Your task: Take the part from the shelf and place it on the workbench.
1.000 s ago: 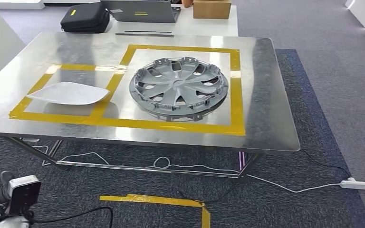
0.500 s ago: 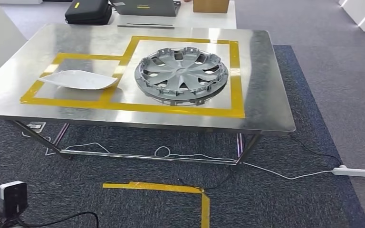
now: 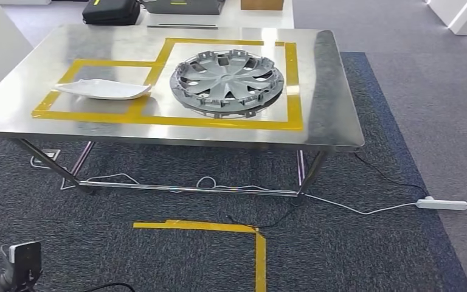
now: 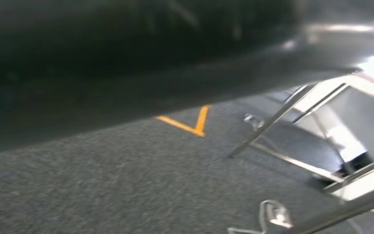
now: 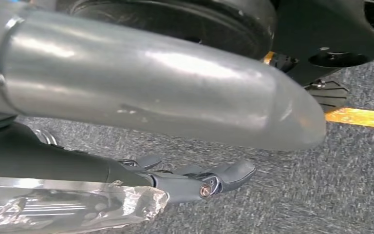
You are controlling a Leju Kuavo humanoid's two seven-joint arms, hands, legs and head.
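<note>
Backing away, the camera now shows more carpet before the workbench (image 3: pixel 334 115), though nothing on it has shifted. Grey, spoked and round, the plastic wheel cover (image 3: pixel 226 81) lies inside yellow tape on brushed steel, well apart from the right hand (image 5: pixel 195 183), whose dark fingers extend loosely, holding nothing; the left hand's state cannot be told.
</note>
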